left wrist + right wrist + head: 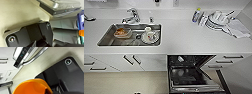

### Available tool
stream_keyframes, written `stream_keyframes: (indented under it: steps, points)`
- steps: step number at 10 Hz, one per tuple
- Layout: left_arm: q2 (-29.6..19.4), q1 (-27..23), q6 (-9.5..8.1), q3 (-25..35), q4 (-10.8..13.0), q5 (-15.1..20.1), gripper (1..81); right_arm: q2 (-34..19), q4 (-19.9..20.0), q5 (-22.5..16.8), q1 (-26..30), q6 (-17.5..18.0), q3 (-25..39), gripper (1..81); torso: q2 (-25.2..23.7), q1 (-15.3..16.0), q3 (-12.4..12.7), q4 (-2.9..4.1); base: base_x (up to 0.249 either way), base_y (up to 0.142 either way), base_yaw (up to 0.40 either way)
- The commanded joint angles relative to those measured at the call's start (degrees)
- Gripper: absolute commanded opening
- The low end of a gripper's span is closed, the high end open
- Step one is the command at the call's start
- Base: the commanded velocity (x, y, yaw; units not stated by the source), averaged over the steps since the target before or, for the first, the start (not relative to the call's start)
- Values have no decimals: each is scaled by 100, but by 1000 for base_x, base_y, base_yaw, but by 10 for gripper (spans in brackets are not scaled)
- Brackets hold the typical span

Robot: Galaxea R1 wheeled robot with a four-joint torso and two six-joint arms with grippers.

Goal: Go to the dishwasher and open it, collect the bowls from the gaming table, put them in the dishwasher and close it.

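Note:
The dishwasher stands open under the white counter, its door folded down. The door's edge with small lit indicators also shows in the left wrist view. It appears in the right wrist view too, with the bar handle. An orange bowl hangs large above the beige floor, and my right gripper is shut on its rim. A strip of orange sits at the edge of the left wrist view. The gaming table is out of view.
A steel sink in the counter holds a cup, a plate and a container with food. A tap stands behind it. Stacked plates, a bottle and a cloth lie at the counter's right. White drawers flank the dishwasher.

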Motion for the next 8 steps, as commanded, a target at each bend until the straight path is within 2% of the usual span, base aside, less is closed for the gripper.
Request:
stream_keyframes:
  steps: [1,2,6,7,8]
  points:
    - [-329,1671,71,-1102,812,-1642,811,-536,289,-386,840,528,646,10,0,0,0,0,0,0,0]
    - [-144,2118,71,-1736,970,-2134,811,-571,298,-544,1068,722,700,10,0,0,0,0,0,0,0]
    - [444,3384,10,-3617,962,-3839,811,-835,298,-800,1895,1460,997,10,0,-2,0,0,0,0,0]
    - [646,3613,1,-4040,962,-4148,811,-836,298,-888,2131,1609,1025,10,0,0,0,0,0,0,0]
    - [850,3798,0,-4359,971,-4256,811,-774,306,-941,2325,1786,955,10,0,0,0,0,0,0,0]
